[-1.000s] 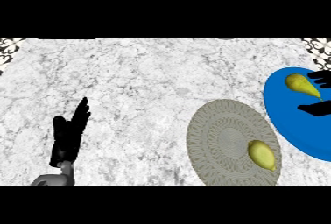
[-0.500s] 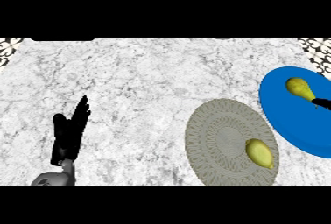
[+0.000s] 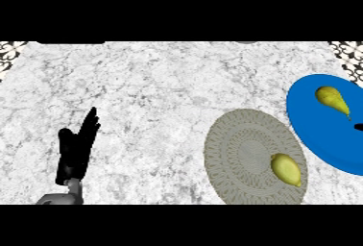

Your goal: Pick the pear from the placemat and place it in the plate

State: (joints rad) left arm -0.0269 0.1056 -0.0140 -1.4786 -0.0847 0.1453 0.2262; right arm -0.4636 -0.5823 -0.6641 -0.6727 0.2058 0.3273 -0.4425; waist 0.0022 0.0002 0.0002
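Left hand point(image 3: 77, 149) is at the lower left over the worktop point(image 3: 163, 91), fingers straight up, holding nothing. One pear point(image 3: 332, 99) lies on the blue plate point(image 3: 312, 129) at the right, and a second pear point(image 3: 286, 168) is on the grey placemat point(image 3: 241, 149). Only a black sliver of the right hand point(image 3: 358, 127) shows at the right edge, so can't tell its state.

The table point(image 3: 156, 96) fills nearly the whole view. Its top is pale marble, white and light grey, mottled unevenly with fine darker veins. Light lies evenly across the stone, with no hard shadows and no glare. Beyond the table's far left corner a patterned strip point(image 3: 10, 50) of black-and-white ornament shows. Beyond its far right corner lies a second patterned strip point(image 3: 349, 51) of the same design. Whether these are floor or wall cannot be told.
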